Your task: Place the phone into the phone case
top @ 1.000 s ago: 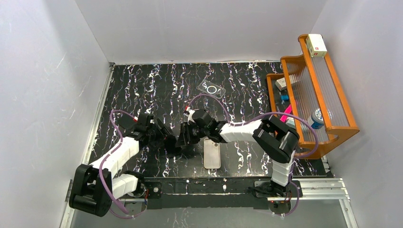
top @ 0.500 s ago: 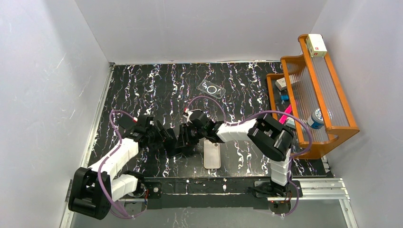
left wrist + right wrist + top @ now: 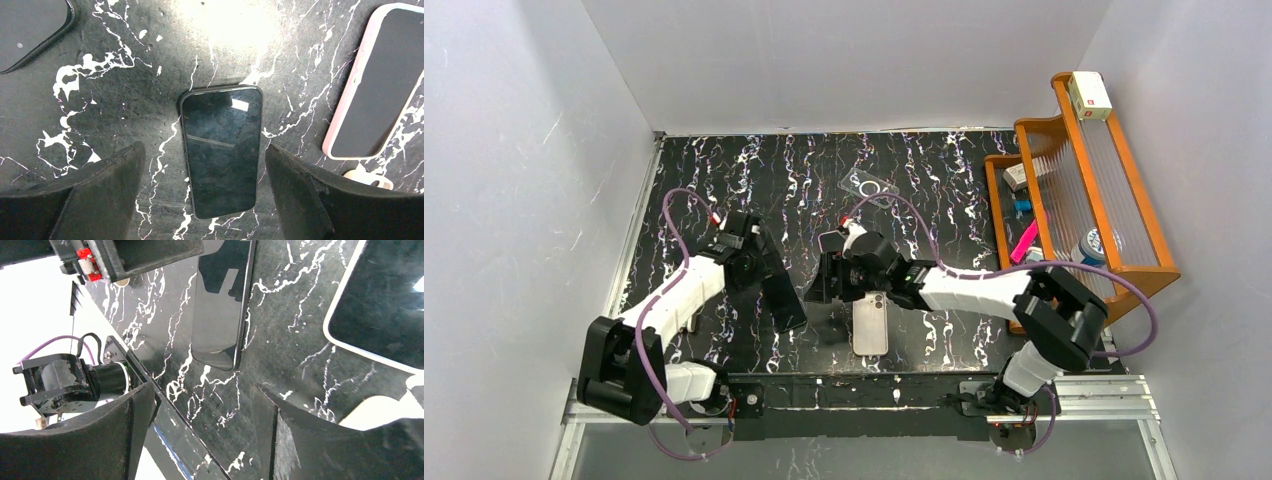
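Both your jaws stand open and empty. The left gripper [image 3: 203,150] hovers over the black phone [image 3: 221,150], which lies flat on the desk [image 3: 150,50] near the pink-rimmed case [image 3: 375,85]. It straddles the phone's long edges, probably lining up a pickup. The right gripper [image 3: 205,395] is moving away.

The right gripper [image 3: 202,392] has its two black fingers [image 3: 90,440] spread wide, and nothing is between them. Past them, a dark phone [image 3: 220,300] lies flat on the black counter [image 3: 280,340] with white streaks. A pale-rimmed flat thing [image 3: 385,305] lies near it.
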You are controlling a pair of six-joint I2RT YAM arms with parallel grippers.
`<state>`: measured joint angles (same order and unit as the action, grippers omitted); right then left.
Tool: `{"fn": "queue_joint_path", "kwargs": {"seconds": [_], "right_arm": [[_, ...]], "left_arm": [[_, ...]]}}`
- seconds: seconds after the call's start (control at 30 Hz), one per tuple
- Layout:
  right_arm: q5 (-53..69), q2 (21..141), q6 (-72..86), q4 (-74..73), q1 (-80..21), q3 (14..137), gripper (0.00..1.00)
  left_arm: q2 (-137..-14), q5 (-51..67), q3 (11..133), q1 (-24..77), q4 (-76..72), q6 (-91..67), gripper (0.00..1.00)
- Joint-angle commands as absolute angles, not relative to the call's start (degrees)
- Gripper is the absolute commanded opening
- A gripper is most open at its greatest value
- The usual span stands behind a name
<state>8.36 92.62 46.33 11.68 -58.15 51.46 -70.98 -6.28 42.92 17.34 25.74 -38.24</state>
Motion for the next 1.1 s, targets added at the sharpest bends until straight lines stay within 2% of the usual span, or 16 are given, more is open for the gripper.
{"fn": "queue_joint_path", "kwargs": {"seconds": [0.0, 0.23, 0.8, 1.07], "right_arm": [[4.16, 87.41, 45.79, 11.1, -58.33, 48.34, 0.81], [2.48, 82.56, 45.57, 10.55, -58.33, 45.26, 0.98], [0.34, 78.07, 44.82, 11.03, -58.35, 42.1, 0.99], [0.84, 80.27, 45.45, 11.35, -58.29, 42.72, 0.99]], "left_arm": [[-73.46, -12.64, 46.7, 21.12, 30.68, -38.02, 0.88], [-79.69, -15.94, 50.55, 27.67, 32.17, -40.83, 0.93], [-87.62, -16.15, 48.48, 29.31, 28.89, -43.64, 0.95], [-88.78, -16.5, 46.58, 29.44, 28.46, -42.85, 0.8]]}}
